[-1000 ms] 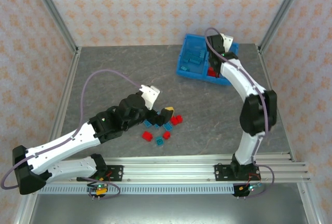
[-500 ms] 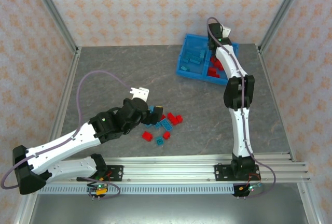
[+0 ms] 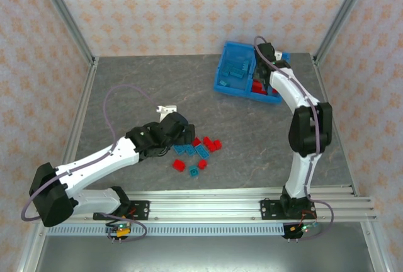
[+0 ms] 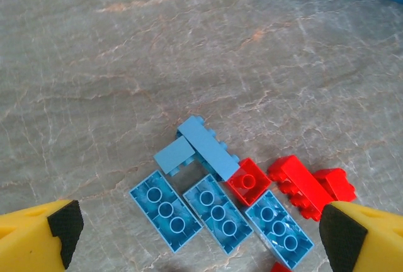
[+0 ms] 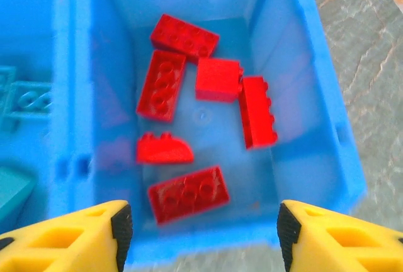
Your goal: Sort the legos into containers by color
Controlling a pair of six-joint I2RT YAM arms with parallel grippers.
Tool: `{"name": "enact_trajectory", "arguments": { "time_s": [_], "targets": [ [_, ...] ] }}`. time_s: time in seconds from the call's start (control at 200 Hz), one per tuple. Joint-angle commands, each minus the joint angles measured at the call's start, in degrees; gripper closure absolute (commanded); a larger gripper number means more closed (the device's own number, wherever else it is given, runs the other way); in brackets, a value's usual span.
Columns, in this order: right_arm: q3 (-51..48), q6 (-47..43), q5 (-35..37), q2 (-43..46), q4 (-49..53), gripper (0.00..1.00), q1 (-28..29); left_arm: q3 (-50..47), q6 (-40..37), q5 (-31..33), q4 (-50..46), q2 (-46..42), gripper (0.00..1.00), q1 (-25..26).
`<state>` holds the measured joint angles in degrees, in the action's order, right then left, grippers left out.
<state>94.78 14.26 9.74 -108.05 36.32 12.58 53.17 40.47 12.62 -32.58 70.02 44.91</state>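
Observation:
Loose legos (image 3: 198,152) lie in a small pile on the table's middle front, red and light blue mixed. My left gripper (image 4: 204,240) hangs open just above them: three upturned light blue bricks (image 4: 218,212) sit between its fingers, beside a red brick (image 4: 249,181) and more red ones (image 4: 301,184). The blue bin (image 3: 236,70) stands at the back right. My right gripper (image 5: 204,231) is open and empty over its right compartment, which holds several red bricks (image 5: 187,193). Light blue bricks (image 5: 25,99) show in the left compartment beyond the divider (image 5: 69,96).
Metal frame posts and patterned walls close in the table at the back and sides. A rail (image 3: 252,199) runs along the near edge by both arm bases. Bare grey tabletop (image 3: 138,83) stretches left of the bin.
My left wrist has pulled back to the left and come down over the pile's left side. The right arm has shifted its elbow while its gripper stays over the bin.

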Motion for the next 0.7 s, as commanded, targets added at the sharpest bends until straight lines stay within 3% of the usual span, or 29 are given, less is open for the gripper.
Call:
{"name": "enact_trajectory", "arguments": {
  "time_s": [0.0, 0.095, 0.15, 0.255, 0.34, 0.491, 0.696],
  "targets": [
    [-5.34, 3.76, -5.6, 11.0, 5.51, 0.35, 2.09, -0.46, 6.65, -1.26, -0.66, 2.14, 0.0, -2.78],
    [-14.4, 5.92, -11.26, 23.28, 6.97, 0.33, 6.77, -0.25, 9.63, -1.46, -2.03, 5.23, 0.0, -4.57],
    [-20.21, 6.1, -18.44, 29.97, 5.6, 0.31, 9.62, -0.47, 11.19, -1.91, -1.85, 7.08, 0.03, -4.99],
    [-26.37, 8.41, -32.58, 37.11, 7.27, 0.3, 12.98, -1.85, 14.1, -3.3, 0.19, 10.0, 0.16, -5.94],
    [-26.74, 10.25, -39.78, 38.43, 12.9, 0.3, 15.13, -3.52, 16.05, -2.46, 1.85, 11.62, 0.28, -6.58],
    [-25.13, 9.64, -39.85, 39.91, 20.27, 0.27, 21.3, -4.56, 17.4, -1.12, 3.2, 14.38, 0.37, -7.01],
    [-26.96, 11.44, -40.32, 39.93, 17.77, 0.26, 21.87, -5.27, 17.28, -4.24, 7.61, 17.85, 0.49, -7.29]
  ]
}}
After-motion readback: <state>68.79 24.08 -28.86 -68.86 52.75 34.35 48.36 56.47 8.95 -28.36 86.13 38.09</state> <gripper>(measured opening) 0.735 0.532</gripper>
